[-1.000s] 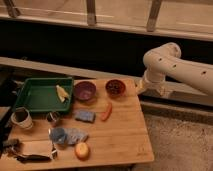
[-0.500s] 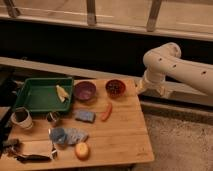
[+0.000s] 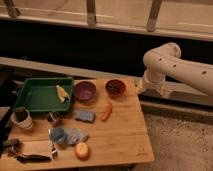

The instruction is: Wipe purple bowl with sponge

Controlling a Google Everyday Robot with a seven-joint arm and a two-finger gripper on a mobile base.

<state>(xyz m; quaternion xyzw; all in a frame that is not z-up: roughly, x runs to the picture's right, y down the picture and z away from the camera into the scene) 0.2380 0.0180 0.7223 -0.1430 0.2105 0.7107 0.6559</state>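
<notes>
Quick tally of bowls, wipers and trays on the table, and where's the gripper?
Bowls: 2, round purple bowl, dark red-brown bowl
Wipers: 2, blue-grey sponge, wrinkly light-blue cloth
Trays: 1, green rectangular tray
Total: 5
Gripper: open, empty, just beyond the wooden table

You see 1 arm: a thick, rounded tube with a smooth, off-white shell. It is made of 2 bulky sections that meet at a rounded elbow. Small dark dots mark its side. The shell narrows towards the lower end. There the gripper, as pale as the arm, sits just beside the right edge of the table.
</notes>
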